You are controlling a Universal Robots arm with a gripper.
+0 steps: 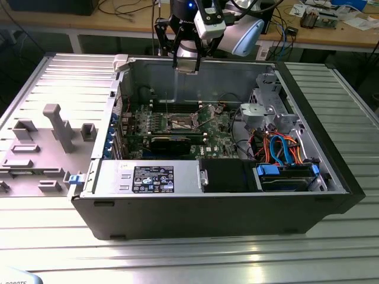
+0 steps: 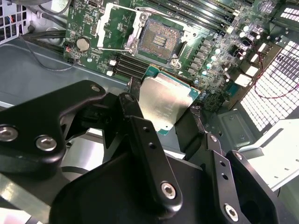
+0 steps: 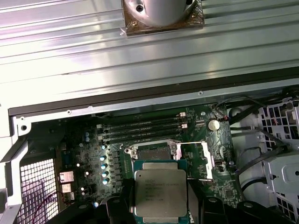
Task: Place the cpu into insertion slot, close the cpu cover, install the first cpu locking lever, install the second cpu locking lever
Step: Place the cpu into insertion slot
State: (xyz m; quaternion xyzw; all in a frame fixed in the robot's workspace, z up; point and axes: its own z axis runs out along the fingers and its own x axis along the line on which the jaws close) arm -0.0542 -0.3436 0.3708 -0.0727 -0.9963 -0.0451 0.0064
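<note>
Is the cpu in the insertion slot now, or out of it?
Out. The gripper holds the cpu; the insertion slot lies bare, apart from it.

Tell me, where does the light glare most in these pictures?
Exterior view: lamp glare streaks the ribbed metal table, while the computer case interior sits dimmer. Second wrist view: the cpu in the pincer carries a bright sheen. First wrist view: the table washes out near white.

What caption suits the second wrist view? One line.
Gripper holding the cpu over the motherboard, short of the uncovered insertion slot.
</note>
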